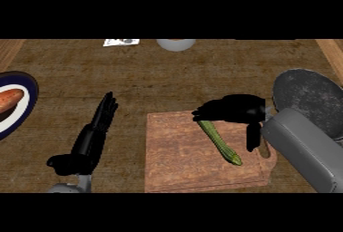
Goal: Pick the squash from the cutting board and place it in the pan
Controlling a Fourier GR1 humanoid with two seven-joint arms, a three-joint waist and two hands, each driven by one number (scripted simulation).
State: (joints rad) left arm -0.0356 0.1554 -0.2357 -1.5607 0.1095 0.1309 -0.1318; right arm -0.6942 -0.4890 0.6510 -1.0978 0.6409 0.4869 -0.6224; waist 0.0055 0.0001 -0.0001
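A long green squash (220,141) lies slanted on the wooden cutting board (181,158), its thin end pointing to the board's near right. My right hand (231,108) hovers over the squash's far end, hiding its tip. The fingers reach left across it, and the thumb (253,136) hangs straight down to the right of the squash, apart from it. The dark grey pan (309,97) sits just right of the board, partly covered by my right forearm (305,145). At the left, my left hand (94,136) rests open on the counter with its fingers straight.
A blue-rimmed plate (26,106) holding a sweet potato sits at the left edge. A white bowl (176,44) and a small card (121,42) are at the far edge. The wooden counter (167,77) spreads between them.
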